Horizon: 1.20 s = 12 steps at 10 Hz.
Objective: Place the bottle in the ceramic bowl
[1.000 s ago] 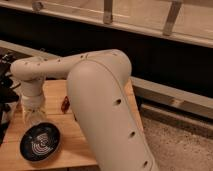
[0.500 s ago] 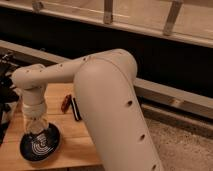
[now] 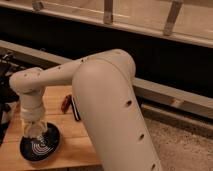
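Nearest me, the arm's fat white link [image 3: 110,115] fills the middle of the frame. It has swung closer over the last second while the wrist sank toward the lower left. That has brought the gripper [image 3: 35,124] down over the ceramic bowl [image 3: 26,148], which sits at the lower left on the wooden table [image 3: 70,150], so I judge the placing nearly done. The clear bottle [image 3: 38,132] hangs under the gripper, its base at or just inside the bowl (contact I cannot confirm). Whether the gripper has let go, I cannot tell. Farther back lies a small reddish thing [image 3: 65,104], then the dark wall [image 3: 150,45].
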{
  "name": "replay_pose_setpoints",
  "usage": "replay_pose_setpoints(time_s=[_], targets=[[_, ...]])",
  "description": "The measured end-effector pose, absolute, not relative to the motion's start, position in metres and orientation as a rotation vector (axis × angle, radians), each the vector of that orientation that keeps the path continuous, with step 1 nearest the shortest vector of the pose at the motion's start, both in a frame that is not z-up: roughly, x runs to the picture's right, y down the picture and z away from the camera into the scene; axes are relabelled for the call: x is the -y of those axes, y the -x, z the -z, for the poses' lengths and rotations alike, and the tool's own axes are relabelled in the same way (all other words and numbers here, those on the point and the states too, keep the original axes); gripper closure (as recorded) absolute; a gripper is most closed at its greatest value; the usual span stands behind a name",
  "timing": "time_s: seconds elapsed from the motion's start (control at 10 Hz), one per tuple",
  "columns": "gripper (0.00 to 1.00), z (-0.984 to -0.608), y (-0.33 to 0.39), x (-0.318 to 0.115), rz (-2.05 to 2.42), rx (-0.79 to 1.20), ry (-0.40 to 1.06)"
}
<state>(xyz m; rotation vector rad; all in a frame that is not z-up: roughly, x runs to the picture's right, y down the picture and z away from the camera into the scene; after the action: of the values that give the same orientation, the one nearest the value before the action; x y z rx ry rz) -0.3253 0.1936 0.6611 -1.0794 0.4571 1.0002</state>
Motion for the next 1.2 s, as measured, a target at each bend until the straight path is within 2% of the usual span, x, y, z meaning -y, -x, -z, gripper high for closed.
replay_pose_setpoints(time_s=[0.2, 0.3, 0.4, 0.5, 1.2], targets=[[0.87, -0.663, 0.324, -0.193, -0.992, -0.459, 1.08], [0.75, -0.661, 0.323, -0.196, -0.995, -0.462, 1.079], [0.67, -0.66, 0.325, -0.197, -0.995, -0.46, 1.079], [0.64, -0.661, 0.326, -0.196, -0.993, -0.456, 1.078], [0.64, -0.666, 0.323, -0.205, -0.98, -0.469, 1.081]])
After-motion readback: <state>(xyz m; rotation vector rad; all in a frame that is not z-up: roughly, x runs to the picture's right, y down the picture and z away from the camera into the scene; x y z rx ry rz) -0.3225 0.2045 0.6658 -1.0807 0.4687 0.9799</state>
